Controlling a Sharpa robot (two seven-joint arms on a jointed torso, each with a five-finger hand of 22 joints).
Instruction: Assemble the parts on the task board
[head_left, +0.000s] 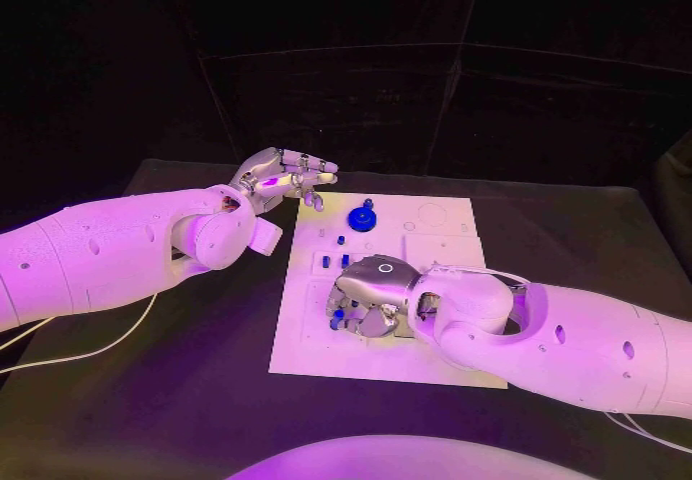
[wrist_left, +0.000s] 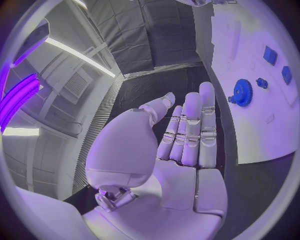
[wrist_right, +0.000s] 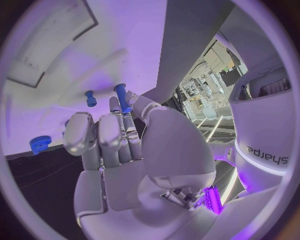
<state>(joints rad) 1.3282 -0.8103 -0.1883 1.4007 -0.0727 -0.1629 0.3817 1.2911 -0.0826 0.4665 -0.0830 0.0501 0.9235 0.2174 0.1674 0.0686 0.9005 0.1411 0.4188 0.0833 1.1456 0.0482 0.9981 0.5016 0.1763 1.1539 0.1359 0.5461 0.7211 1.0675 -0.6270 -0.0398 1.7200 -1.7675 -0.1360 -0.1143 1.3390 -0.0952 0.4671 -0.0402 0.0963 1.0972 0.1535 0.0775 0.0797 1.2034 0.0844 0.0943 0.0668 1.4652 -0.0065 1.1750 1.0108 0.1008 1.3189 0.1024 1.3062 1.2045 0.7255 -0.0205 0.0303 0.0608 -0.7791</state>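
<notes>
Our right hand (head_left: 369, 300) pinches a blue peg (wrist_right: 122, 98) over the task board (head_left: 440, 250); at eleven o'clock, our left hand (head_left: 283, 176) hangs released.

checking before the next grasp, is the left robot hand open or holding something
Open: the silver left robot hand shows an empty palm with straight fingers, beside the white task board.

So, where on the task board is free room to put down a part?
The task board is bare along its far right side, right of the blue gear. The near left strip also looks free. The middle is crowded: small blue parts, and the right hand over them.
</notes>
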